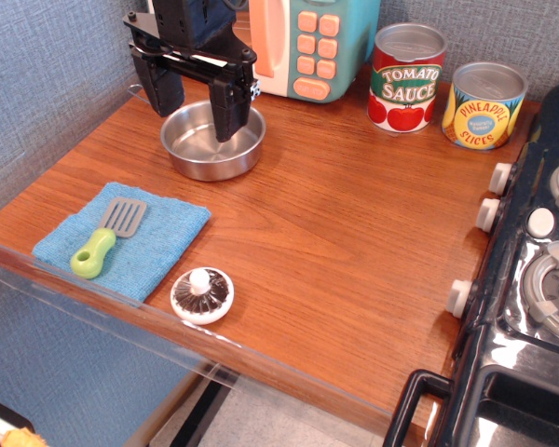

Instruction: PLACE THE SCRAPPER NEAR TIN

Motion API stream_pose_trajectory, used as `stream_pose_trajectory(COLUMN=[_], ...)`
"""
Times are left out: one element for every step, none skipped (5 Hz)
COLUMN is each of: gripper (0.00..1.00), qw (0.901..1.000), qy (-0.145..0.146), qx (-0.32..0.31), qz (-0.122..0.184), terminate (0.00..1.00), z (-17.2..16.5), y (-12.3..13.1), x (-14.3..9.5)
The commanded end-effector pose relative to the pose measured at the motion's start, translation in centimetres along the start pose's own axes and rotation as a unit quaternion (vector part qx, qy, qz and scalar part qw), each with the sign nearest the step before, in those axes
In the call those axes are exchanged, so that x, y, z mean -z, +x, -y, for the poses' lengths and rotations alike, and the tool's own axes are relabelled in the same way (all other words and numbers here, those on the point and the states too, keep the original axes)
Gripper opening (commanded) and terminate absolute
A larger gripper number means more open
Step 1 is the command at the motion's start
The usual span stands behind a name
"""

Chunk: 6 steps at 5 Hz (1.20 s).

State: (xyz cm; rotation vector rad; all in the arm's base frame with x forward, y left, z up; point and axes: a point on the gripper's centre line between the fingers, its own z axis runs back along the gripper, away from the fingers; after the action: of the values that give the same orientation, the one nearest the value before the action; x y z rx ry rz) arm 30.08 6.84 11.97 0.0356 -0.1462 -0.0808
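At the near edge of the wooden counter (335, 242), a small round white-rimmed object with a dark ribbed centre and a white knob (202, 294) lies flat, just beside the front right corner of a blue cloth (168, 233). The cloth is spread flat at the front left of the counter. The scrapper (108, 237) lies on top of this cloth, flat, with its lime-green handle pointing toward the near edge and its grey slotted blade pointing away; it is not in contact with the gripper. On the right side, a black toy stove (531, 279) adjoins the counter, with white knobs along its left face. Further back on the left, a shallow metal bowl (212, 142) stands upright on the counter. The gripper (196, 98) is positioned above the bowl, well apart from the scrapper; its two black fingers (228, 107) point downward with a clear gap between them, so the pincer stands open and carries nothing. Behind it, a toy microwave with a teal body and peach buttons (312, 47) stands against the wall. At the far right, the tin (407, 79) stands upright, and a yellow can labelled PINEAPPLE SLICES (484, 105) stands just beside it on its right. The tin is well apart from the scrapper, diagonally across the counter.
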Motion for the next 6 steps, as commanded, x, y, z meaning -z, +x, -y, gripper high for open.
stream_pose_trajectory(gripper=[1.00, 1.00, 1.00, 1.00, 1.00, 1.00], qw=[1.0000, 1.0000, 0.9999, 0.9996, 0.9972, 0.9933], qy=[0.000, 0.002, -0.003, 0.019, 0.039, 0.054], qx=[0.000, 0.007, 0.003, -0.019, -0.058, -0.088], qz=[0.000, 0.005, 0.010, 0.007, -0.026, -0.053], terminate=[0.00, 0.00, 0.00, 0.00, 0.00, 0.00], z=[0.0, -0.4, -1.4, -3.5, -5.5, -6.6], y=[0.0, -1.6, -4.2, -6.9, -8.2, -7.6], x=[0.0, -0.1, -0.6, -0.9, 1.3, 3.8])
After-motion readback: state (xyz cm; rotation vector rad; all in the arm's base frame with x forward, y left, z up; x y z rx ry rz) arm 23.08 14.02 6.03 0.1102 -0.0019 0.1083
